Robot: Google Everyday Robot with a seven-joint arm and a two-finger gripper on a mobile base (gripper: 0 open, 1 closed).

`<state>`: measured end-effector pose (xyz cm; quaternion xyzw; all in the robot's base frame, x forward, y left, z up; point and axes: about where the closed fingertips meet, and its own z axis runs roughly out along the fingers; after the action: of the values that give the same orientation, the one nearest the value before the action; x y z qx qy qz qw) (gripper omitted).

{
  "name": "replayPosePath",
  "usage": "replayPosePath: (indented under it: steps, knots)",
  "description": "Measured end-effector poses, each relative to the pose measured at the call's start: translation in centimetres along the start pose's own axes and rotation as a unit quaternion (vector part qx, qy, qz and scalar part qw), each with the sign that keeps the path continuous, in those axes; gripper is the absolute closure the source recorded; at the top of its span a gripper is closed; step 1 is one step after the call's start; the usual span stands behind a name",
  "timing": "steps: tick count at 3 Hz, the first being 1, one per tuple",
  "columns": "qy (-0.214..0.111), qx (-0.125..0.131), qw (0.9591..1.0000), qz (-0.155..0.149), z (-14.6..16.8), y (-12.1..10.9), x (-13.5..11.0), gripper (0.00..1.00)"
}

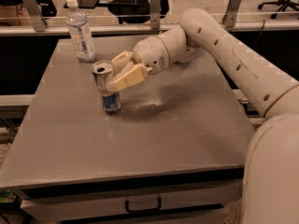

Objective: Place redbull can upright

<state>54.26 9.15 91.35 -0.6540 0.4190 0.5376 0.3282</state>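
The redbull can stands upright on the grey table, left of the middle, its base on or just above the surface. It is silver with a blue lower panel and an open pull-tab top. My gripper reaches in from the right and is opening around the can's upper half. One tan finger lies behind the can and the other in front of it.
A clear plastic water bottle with a white cap stands at the table's back left, close behind the can. My white arm crosses the table's back right. A drawer handle shows below the table's front edge.
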Motion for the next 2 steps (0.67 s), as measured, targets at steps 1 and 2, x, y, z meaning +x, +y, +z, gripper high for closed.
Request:
replayPosePath:
  steps: [1, 2]
  knots:
    - [-0.006, -0.001, 1.0000, 0.002, 0.17, 0.00, 0.23, 0.08]
    - [-0.007, -0.001, 1.0000, 0.002, 0.37, -0.10, 0.16, 0.00]
